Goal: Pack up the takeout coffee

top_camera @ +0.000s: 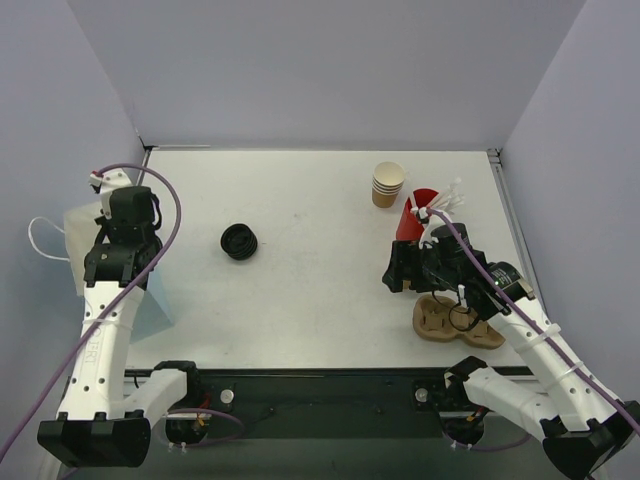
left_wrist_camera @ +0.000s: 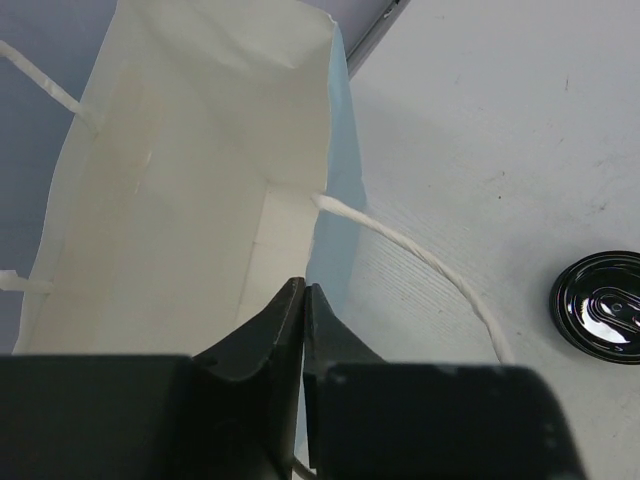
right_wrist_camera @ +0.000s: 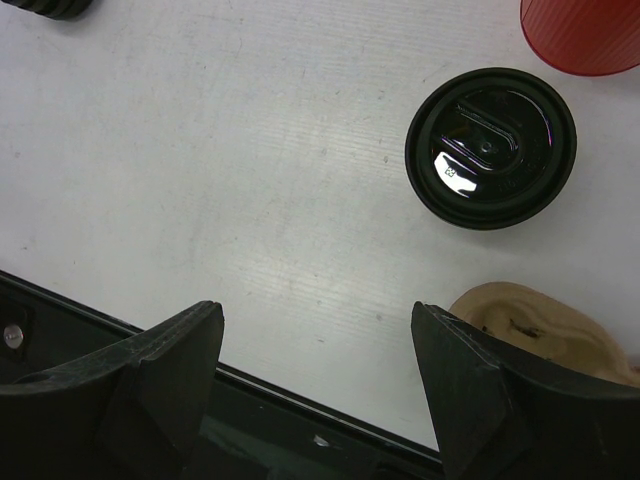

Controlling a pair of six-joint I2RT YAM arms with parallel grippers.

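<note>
Your right gripper (right_wrist_camera: pixel 315 318) hangs spread wide, but the coffee (right_wrist_camera: pixel 490 148) stands lidded and upright off-centre from its gap, just beside the red cup (right_wrist_camera: pixel 585 35). If you drop from here, a finger may clip the lid or knock the red cup over. Your left gripper (left_wrist_camera: pixel 303 295) looks pinched on the rim of the bag (left_wrist_camera: pixel 180 200). The bag shows nothing inside, and it sits well apart from the coffee, so the carry across is long.

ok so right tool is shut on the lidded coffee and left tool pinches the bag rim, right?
Not quite. The right wrist view shows the right tool open, with the coffee standing ahead of it, untouched. The left tool does pinch the bag rim.
</note>
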